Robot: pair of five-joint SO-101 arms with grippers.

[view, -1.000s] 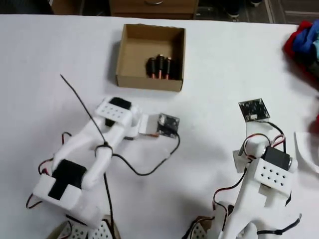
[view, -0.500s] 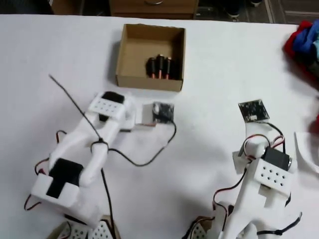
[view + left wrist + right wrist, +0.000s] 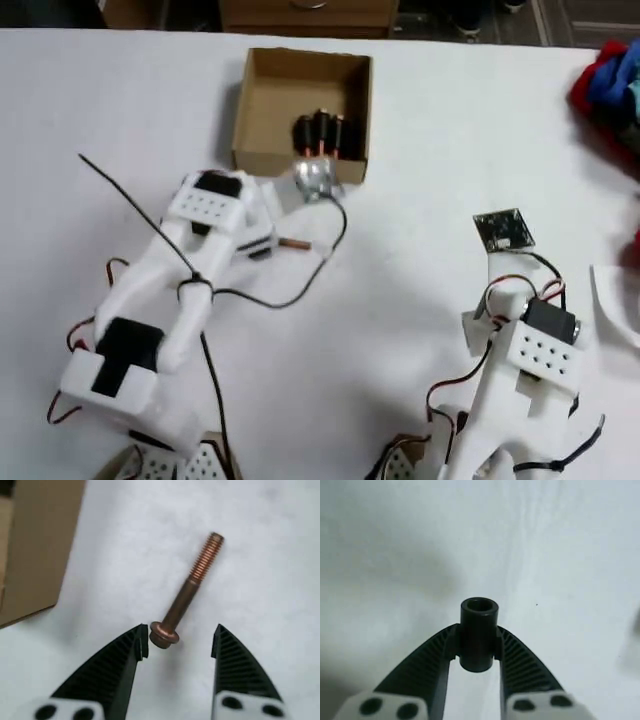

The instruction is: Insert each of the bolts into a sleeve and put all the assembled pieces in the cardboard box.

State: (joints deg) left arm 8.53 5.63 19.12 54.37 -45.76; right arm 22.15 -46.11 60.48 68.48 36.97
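Open tabletop (image 3: 430,130) lies bare between the two arms, while the near wall of the cardboard box (image 3: 270,162) stands just beyond the loose bolt (image 3: 294,243), a black cable (image 3: 305,288) looping beside it.

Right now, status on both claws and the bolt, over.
Left claw open, straddling bolt head on table. Right claw shut on sleeve. Three pieces in cardboard box.

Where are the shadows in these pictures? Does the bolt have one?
Left wrist view: the bolt has only a faint, soft shadow by its head, and the cardboard box darkens the table beside it. Right wrist view: a wide grey shadow lies on the table beyond the sleeve. High view: soft shadows beside the left arm and right arm.
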